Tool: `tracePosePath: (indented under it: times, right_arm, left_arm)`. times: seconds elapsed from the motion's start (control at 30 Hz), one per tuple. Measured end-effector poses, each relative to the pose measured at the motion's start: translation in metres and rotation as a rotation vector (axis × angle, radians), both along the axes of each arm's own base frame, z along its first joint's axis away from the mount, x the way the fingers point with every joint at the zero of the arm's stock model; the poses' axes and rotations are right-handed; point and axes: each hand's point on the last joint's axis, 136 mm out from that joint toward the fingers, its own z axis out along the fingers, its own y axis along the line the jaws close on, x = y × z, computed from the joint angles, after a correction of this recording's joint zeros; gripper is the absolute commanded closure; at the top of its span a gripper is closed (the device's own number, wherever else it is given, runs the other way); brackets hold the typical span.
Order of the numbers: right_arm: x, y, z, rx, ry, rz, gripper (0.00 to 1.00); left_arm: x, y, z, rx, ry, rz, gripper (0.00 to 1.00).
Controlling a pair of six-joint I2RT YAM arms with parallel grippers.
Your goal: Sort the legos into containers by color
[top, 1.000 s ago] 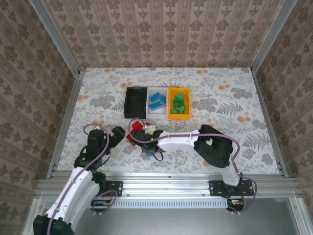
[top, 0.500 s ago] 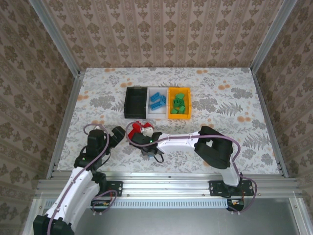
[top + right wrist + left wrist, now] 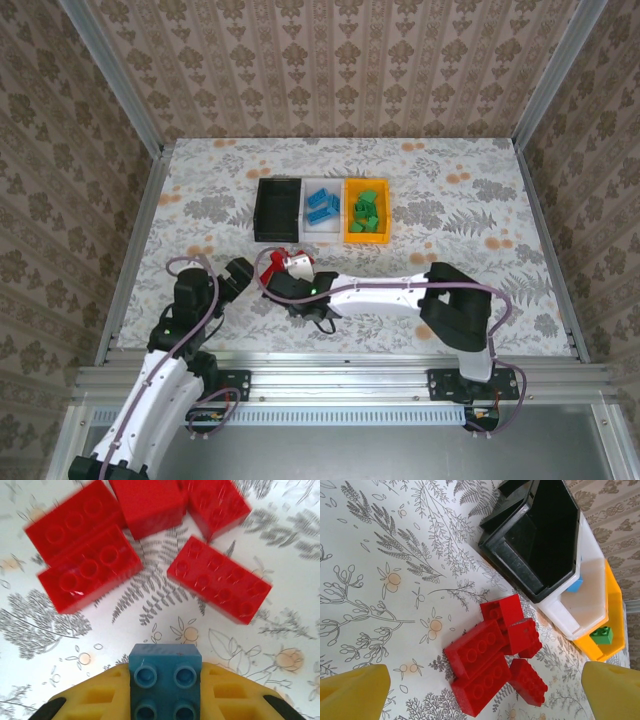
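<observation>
Step in hand: picking a blue brick off the table beside the red pile; the grasp looks made, and the lift is now under way.
Right gripper (image 3: 165, 695): its yellow fingers (image 3: 100, 697) are closed on the blue brick (image 3: 165, 666), one on each side, studs facing the camera.
Left gripper (image 3: 238, 274): jaws spread wide with nothing between them, hovering low over the table (image 3: 450, 220) just left of the red pile.
Red bricks (image 3: 492, 662): five, loose on the floral surface near the front of the black bin (image 3: 540, 535), some touching one another; none is gripped.
Containers: the black bin, the white bin (image 3: 585, 595) and the orange bin (image 3: 615, 615) stand side by side in a row, touching.
Already sorted: blue bricks (image 3: 321, 203) lie in the white bin and green bricks (image 3: 365, 213) in the orange one.
Progress: judged well along, since blue and green are mostly binned, while the red ones remain on the table and the black bin is presumably theirs.
Next move calls for: raising the blue brick further up clear of the red pile, carrying it over the black bin's front corner to the middle bin, and releasing above the other blue pieces.
Care needed: the brick is small and held near the fingertips, so a knock against a bin wall could shake it loose.
</observation>
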Motion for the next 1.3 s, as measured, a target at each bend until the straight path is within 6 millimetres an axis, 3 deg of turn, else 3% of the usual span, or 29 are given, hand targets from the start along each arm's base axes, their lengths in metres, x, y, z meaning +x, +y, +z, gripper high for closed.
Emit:
tracePosePath:
  times: [0.17,0.5,0.63,0.87,1.07,1.13,1.3]
  right_arm:
    - [0.006,-0.003,0.027,0.024,-0.058,0.008,0.76]
    - [0.042,-0.026,0.037,-0.012,-0.1,-0.017,0.76]
    - [0.077,-0.043,0.049,-0.008,-0.122,-0.058,0.75]
    - [0.172,-0.06,0.089,0.042,-0.212,-0.151,0.75]
    - [0.228,-0.061,0.07,0.041,-0.188,-0.169,0.72]
    - [0.237,-0.061,0.06,0.024,-0.171,-0.166,0.7]
    - [0.242,-0.063,0.047,-0.004,-0.131,-0.149,0.51]
  left_arm:
    - [-0.001,0.001,-0.003,0.003,0.012,0.002,0.0]
    - [-0.001,0.001,-0.003,0.003,0.012,0.002,0.0]
    - [-0.001,0.001,-0.003,0.002,0.011,0.003,0.0]
    - [-0.001,0.001,-0.003,-0.002,0.013,0.001,0.0]
    - [-0.003,-0.001,-0.004,-0.007,0.023,-0.011,0.0]
    - [-0.003,-0.001,-0.004,-0.009,0.023,-0.013,0.0]
    - [-0.003,-0.001,-0.004,-0.007,0.022,-0.013,0.0]
